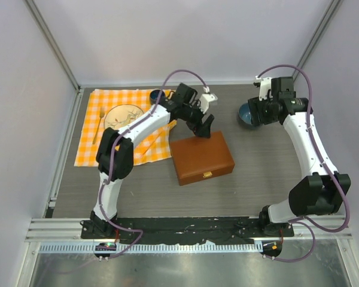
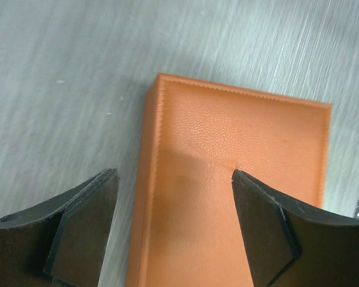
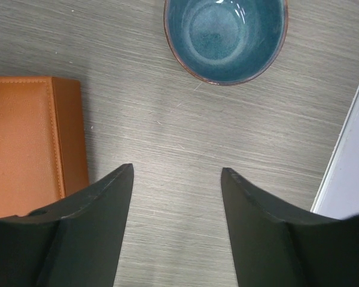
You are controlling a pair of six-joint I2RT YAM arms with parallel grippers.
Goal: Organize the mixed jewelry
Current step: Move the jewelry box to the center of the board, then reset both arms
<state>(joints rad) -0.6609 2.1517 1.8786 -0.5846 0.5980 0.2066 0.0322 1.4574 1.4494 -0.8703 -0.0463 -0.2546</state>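
The left gripper [image 2: 173, 176] is spread wide and empty, straddling one edge of the closed brown box [image 2: 227, 137], with one finger over the lid and the other over bare table [image 2: 60, 89]. The right gripper [image 3: 176, 169], also spread and empty, hangs over open table between the box's side and the blue bowl [image 3: 225, 36], with the wall close by. The jewelry cannot be made out in any view.

readable text: none in any view | brown box [image 1: 201, 159], centre of table: plain lid, nothing legible on it | blue bowl [image 3: 225, 37], far right: bare glaze | plate [image 1: 116, 113], far left: faint marking on its face, too small to read
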